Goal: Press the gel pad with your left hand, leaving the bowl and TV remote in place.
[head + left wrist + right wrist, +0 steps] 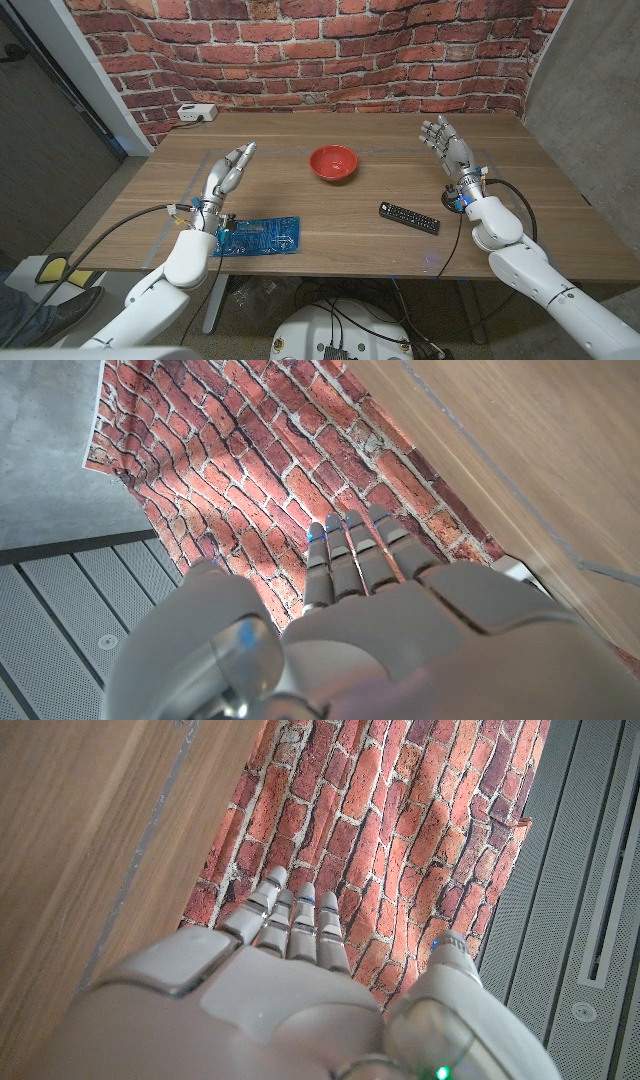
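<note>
Blue gel pad (258, 237) lies flat at lower centre-left of the frame, at the near edge of the surface (380, 255), just beside the left wrist. Looks soft, thin, yielding: press it from above with a flat palm, no grasp needed. White patterning on it, unreadable. Left robot hand (226, 176) released, fingers extended, beyond the pad. TV remote (409, 217) centre-right. Red bowl (333, 163) farther back. Right robot hand (447, 146) released, upper right.

No legible text, label, brand or number appears on any item. The blue gel pad (258, 236) carries a pale printed pattern too small to read. Markings on the TV remote (409, 217) buttons cannot be resolved.
</note>
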You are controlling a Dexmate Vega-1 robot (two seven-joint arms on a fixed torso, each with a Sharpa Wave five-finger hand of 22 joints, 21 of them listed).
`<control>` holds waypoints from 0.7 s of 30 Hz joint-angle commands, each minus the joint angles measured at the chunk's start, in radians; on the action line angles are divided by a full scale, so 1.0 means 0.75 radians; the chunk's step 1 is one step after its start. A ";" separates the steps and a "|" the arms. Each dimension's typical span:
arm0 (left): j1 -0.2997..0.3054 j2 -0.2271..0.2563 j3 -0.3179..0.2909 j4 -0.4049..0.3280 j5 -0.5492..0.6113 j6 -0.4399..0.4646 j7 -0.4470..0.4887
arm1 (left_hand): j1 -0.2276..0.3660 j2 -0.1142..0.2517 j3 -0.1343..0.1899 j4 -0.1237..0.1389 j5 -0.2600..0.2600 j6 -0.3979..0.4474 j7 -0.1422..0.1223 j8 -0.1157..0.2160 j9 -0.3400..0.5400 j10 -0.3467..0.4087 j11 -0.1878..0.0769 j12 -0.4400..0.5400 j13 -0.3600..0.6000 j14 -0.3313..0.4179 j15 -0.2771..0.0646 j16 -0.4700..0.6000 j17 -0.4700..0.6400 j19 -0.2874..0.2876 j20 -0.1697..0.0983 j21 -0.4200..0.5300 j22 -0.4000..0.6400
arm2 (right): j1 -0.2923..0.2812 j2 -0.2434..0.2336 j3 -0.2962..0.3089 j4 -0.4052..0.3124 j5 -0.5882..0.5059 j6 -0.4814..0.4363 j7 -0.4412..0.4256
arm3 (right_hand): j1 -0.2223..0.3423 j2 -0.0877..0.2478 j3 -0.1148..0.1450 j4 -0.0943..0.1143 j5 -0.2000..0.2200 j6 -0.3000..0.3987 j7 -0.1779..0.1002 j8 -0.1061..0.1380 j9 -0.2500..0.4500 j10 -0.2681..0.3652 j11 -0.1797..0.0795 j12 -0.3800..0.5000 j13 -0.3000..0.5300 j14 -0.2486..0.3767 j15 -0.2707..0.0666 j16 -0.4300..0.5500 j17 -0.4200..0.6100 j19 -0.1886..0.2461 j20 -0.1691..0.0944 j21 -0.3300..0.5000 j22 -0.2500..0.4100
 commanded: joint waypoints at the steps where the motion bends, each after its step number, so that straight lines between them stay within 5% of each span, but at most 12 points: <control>1: -0.137 -0.002 0.034 0.078 -0.155 -0.012 -0.126 | -0.004 -0.004 -0.012 0.003 -0.006 -0.034 0.003 -0.006 0.003 -0.022 -0.003 0.000 0.002 -0.025 0.007 -0.009 0.003 -0.024 -0.001 -0.008 0.004 | 0.019 0.009 -0.012 0.032 0.006 0.000 0.014 | 0.017 -0.006 0.001 -0.005 -0.004 0.003 0.013 0.001 0.005 -0.004 0.004 -0.002 0.001 -0.008 0.001 -0.003 0.001 -0.006 -0.018 -0.003 0.004; 15: -0.348 -0.003 0.106 0.230 -0.376 0.032 -0.317 | -0.012 -0.004 -0.021 0.011 -0.018 -0.146 -0.001 -0.002 0.003 -0.132 -0.008 -0.004 0.003 -0.129 0.011 -0.010 0.004 -0.114 0.009 -0.017 0.005 | 0.084 0.037 -0.039 0.099 0.008 -0.018 0.033 | 0.017 -0.005 -0.001 -0.004 -0.004 -0.008 0.021 -0.004 0.005 -0.016 0.003 -0.007 0.001 -0.020 0.007 -0.004 0.001 -0.017 -0.016 -0.009 0.005; 21: -0.425 -0.010 0.138 0.274 -0.332 0.073 -0.277 | -0.012 -0.003 -0.022 0.011 -0.019 -0.148 0.001 0.002 0.003 -0.137 -0.005 -0.001 0.003 -0.135 0.014 -0.008 0.004 -0.123 0.002 -0.017 0.005 | 0.115 0.053 -0.049 0.131 0.024 -0.031 0.047 | 0.018 -0.004 -0.002 -0.003 -0.004 -0.009 0.023 -0.004 0.005 -0.018 0.004 -0.008 0.001 -0.023 0.009 -0.004 0.001 -0.018 -0.014 -0.010 0.005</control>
